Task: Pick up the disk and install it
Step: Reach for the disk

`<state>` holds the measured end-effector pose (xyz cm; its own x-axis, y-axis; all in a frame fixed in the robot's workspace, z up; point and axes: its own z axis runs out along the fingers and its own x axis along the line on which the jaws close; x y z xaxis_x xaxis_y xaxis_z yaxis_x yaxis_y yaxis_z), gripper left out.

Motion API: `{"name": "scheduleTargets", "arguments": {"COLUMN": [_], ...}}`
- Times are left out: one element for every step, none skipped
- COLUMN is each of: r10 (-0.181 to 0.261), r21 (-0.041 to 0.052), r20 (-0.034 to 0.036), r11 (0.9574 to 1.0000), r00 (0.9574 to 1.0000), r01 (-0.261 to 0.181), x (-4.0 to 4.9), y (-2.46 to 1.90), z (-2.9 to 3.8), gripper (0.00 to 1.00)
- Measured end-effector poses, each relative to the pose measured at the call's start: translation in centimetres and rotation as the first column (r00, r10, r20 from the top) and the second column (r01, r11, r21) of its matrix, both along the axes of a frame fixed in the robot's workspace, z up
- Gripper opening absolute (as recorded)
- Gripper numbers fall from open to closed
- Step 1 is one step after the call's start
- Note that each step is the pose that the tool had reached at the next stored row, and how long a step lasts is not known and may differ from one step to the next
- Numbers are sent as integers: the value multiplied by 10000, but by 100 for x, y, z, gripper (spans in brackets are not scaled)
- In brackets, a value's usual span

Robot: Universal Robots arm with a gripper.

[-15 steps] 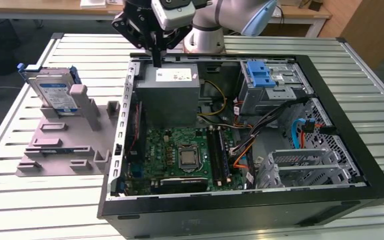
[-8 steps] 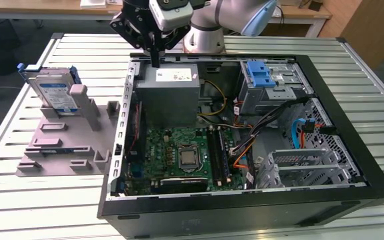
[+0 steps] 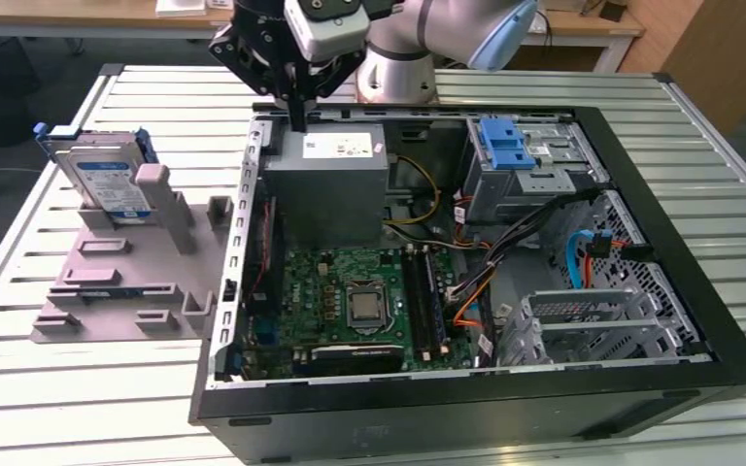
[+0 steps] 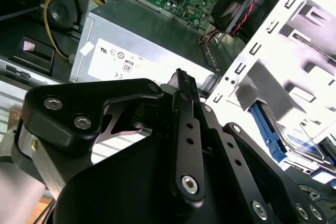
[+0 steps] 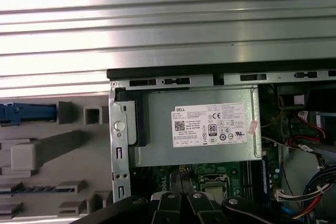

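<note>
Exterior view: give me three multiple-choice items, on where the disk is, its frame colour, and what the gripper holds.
1. Where is the disk?
A) upright in the grey stand
B) in the drive bay
C) on the motherboard
2. What colour is its carrier frame?
A) red
B) blue
C) green
3. What does the gripper hold?
A) the disk
B) a cable
C) nothing

Answers: 1 A, it stands in the stand at the exterior view's left. 2 B, blue edges show around it. 3 C, the gripper hangs shut and empty over the power supply.

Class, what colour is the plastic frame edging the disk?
Blue. The disk and its frame show best in the exterior view.
</note>
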<state>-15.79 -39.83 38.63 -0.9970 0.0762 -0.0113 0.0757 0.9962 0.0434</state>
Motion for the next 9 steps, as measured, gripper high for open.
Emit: {"name": "scheduleTargets", "arguments": {"r10": [0, 0, 0, 0, 0, 0, 0, 0, 0], "r21": [0, 0, 0, -1, 0, 0, 0, 0, 0], "r20": [-2, -4, -6, -8, -10, -12, -14, -15, -17], "r11": [10000, 10000, 10000, 10000, 10000, 10000, 10000, 10000, 10000], "r00": [10000, 10000, 10000, 10000, 10000, 10000, 10000, 10000, 10000], "r01": [0, 0, 0, 0, 0, 0, 0, 0, 0], "x": [-4, -8, -12, -16, -20, -23, -27, -31, -35], "y": [0, 0, 0, 0, 0, 0, 0, 0, 0], "z": [-1, -2, -3, -4, -5, -6, -7, -8, -9], "gripper": [11, 11, 11, 11, 11, 11, 11, 11, 11]}}
